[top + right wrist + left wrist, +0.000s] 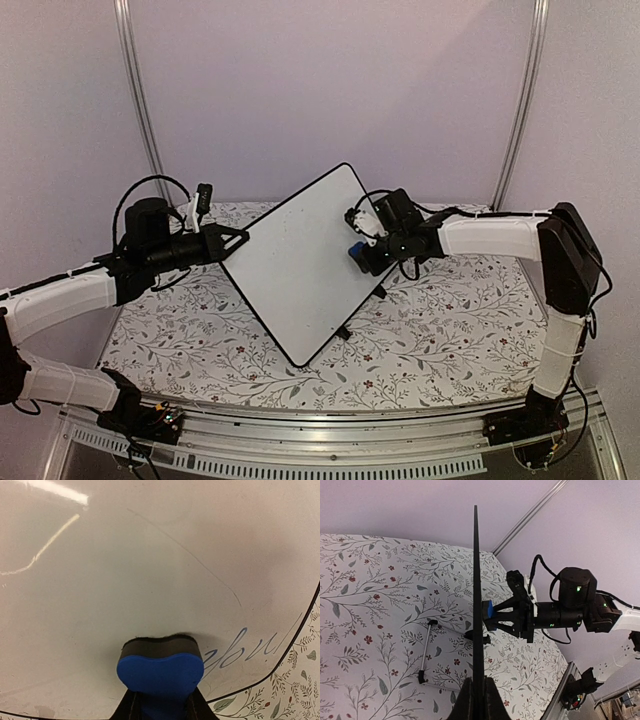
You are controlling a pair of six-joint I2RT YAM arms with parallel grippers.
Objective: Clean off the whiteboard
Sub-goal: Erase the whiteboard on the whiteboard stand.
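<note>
The whiteboard (300, 260) is held tilted over the flower-patterned table (200, 340), with its left edge pinched between the pressed-together fingers of the left gripper (238, 240). A blue eraser (160, 672) is clamped in the right gripper (358, 252) and pressed, dark felt side first, against the board's face near its right edge. Thin blue handwriting (240, 652) is seen just beside the eraser, though at that slant it can hardly be read.

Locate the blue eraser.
The eraser sits in the right hand, pressed against the whiteboard, just left of the blue handwriting in the right wrist view.
</note>
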